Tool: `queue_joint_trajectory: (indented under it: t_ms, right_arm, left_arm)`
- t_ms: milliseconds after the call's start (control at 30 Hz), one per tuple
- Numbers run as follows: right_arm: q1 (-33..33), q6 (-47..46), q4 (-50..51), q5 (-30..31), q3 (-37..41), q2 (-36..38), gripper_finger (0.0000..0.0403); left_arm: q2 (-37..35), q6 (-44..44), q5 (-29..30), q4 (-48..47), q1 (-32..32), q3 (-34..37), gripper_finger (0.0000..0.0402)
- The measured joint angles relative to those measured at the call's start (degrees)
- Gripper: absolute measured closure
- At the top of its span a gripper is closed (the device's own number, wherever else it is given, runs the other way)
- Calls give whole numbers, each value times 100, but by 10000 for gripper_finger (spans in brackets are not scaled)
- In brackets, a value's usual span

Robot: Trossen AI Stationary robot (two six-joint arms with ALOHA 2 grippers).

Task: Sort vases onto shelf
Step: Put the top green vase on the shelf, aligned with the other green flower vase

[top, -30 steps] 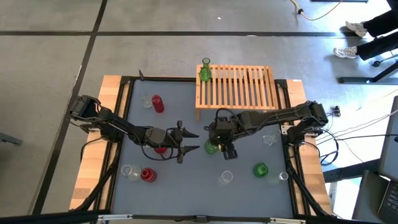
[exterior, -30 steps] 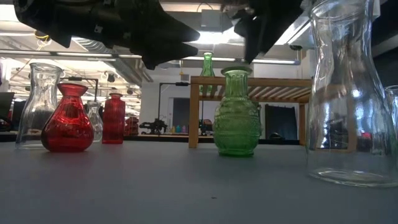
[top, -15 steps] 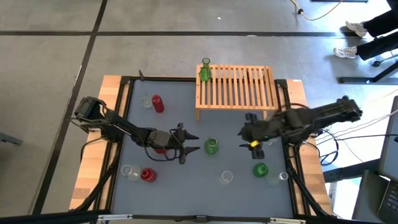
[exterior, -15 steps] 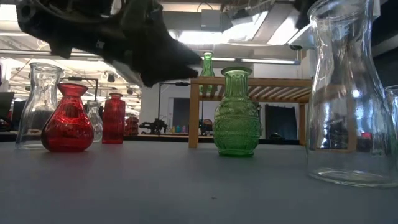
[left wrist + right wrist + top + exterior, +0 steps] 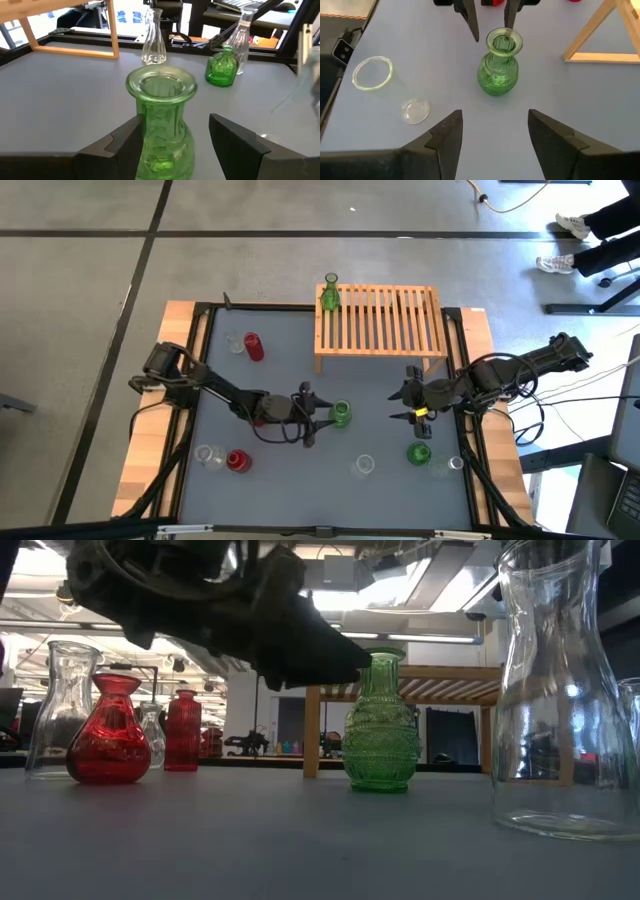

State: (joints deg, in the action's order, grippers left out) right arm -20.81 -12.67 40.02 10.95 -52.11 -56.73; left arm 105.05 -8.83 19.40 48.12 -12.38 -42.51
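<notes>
A ribbed green vase stands upright on its base on the grey table top, in front of the shelf. My left gripper is open and reaches level from the table's left. Its fingertips are just short of the vase's neck, and a gap shows in the right wrist view. My right gripper is open with nothing between its fingers, well to the right of that vase. A tall green vase stands at the shelf's far left corner.
Red vases and clear ones stand at the left. A clear vase, a squat green one and more clear glass stand near the front right. One clear vase is near my right gripper.
My right gripper has drawn back from over the green vase toward the table's right edge, still open. My left gripper has sunk and moved right toward that vase until its fingertips are just short of the neck. The vase has stayed where it was.
</notes>
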Motion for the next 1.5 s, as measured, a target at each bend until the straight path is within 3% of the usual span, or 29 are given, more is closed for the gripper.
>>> queue_joint_trajectory:
  t_ms: [633,833,1067,1300,1500]
  right_arm:
    - [3,92,-117,60,8,-2,193]
    - [3,98,-111,60,8,-2,193]
    - [3,105,-102,62,8,-2,194]
    - [3,105,-100,62,10,-2,194]
    - [3,105,-100,62,10,-2,194]
  left_arm:
    - [917,225,-96,-36,295,-1002,186]
    - [899,342,-86,-29,316,-1118,193]
    - [899,348,-89,-66,308,-1118,244]
    - [730,335,-88,-135,288,-1112,244]
    - [67,327,-85,-404,212,-1124,238]
